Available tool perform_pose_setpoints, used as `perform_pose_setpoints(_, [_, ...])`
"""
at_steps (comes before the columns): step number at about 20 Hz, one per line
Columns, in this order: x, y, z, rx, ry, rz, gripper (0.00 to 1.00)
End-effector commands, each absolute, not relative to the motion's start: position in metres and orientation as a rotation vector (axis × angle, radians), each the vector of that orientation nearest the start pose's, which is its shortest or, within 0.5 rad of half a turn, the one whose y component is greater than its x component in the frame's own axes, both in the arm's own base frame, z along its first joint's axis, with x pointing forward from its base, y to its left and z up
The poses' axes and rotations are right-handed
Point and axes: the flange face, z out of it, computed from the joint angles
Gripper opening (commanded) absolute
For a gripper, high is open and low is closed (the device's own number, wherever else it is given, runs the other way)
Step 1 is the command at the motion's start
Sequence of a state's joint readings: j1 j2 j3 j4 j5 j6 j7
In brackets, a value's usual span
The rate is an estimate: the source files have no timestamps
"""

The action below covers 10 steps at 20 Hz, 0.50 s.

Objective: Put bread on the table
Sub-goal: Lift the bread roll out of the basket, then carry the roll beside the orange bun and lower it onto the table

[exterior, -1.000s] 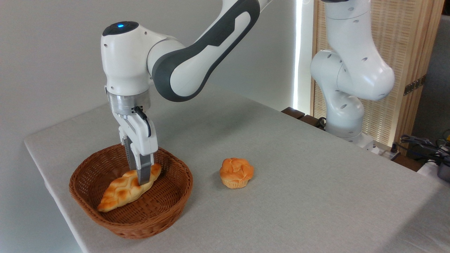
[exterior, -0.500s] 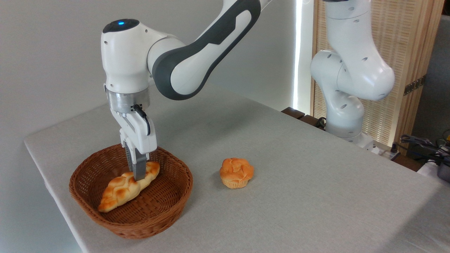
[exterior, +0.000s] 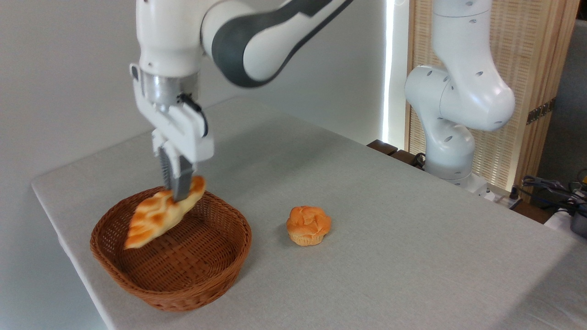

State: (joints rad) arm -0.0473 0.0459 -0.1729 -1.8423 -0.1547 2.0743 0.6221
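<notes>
The bread [exterior: 158, 215], a golden braided loaf, hangs tilted in the air above the brown wicker basket [exterior: 183, 279], its lower pointed end toward the left. My gripper [exterior: 178, 192] is shut on the loaf near its upper right end, fingers pointing down. The loaf is blurred from motion and clear of the basket floor. The table [exterior: 390, 238], covered in light grey cloth, spreads out to the right of the basket.
A round muffin-shaped bun [exterior: 308, 224] sits on the cloth right of the basket. The arm's white base [exterior: 451, 119] stands at the table's far right edge, with cables [exterior: 550, 188] and a wooden screen beyond. The table's left edge runs close by the basket.
The gripper has risen with the bread in its grip. The loaf has come up off the basket floor and now hangs tilted above it. The bun has not moved.
</notes>
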Motion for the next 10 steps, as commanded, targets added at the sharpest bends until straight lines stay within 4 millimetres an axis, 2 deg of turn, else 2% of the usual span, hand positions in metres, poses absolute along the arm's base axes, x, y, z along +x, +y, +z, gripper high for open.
perform_pose_setpoints(1, [0.523, -0.130, 0.530, -3.009, 1.260, -0.186, 0.02])
perform_pose_setpoints(3, [0.491, -0.129, 0.533, -2.990, 1.273, -0.168, 0.02])
perform_pose_setpoints(5, [0.459, -0.137, 0.533, -2.957, 1.316, -0.162, 0.02])
perform_pose_setpoints(8, [0.416, -0.144, 0.518, -2.885, 1.432, -0.121, 0.03])
perform_pose_setpoints(10, [0.396, -0.155, 0.499, -2.836, 1.528, -0.067, 0.03])
